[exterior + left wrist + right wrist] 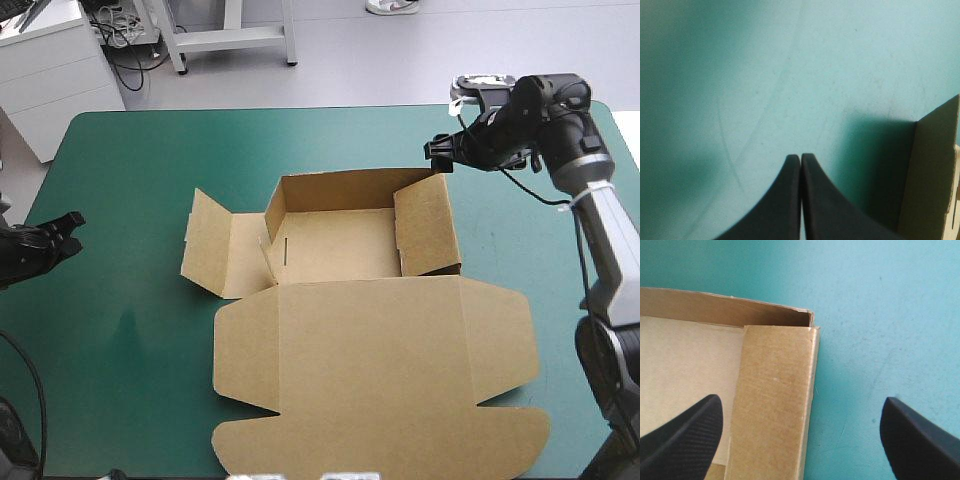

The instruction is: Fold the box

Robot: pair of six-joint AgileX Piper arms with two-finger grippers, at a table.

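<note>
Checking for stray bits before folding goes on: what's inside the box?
Only bare brown floor shows inside the box; the strip its right wall covers cannot be seen.

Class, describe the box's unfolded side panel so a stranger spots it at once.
Start at the teal-green table, with the brown box in its middle. On the box's left side one panel splays outward, whereas the right wall already stands upright.

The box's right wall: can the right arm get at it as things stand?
Probably yes. The right gripper hangs with open fingers over the right wall of the box, near its far corner, and nothing lies between them.
</note>
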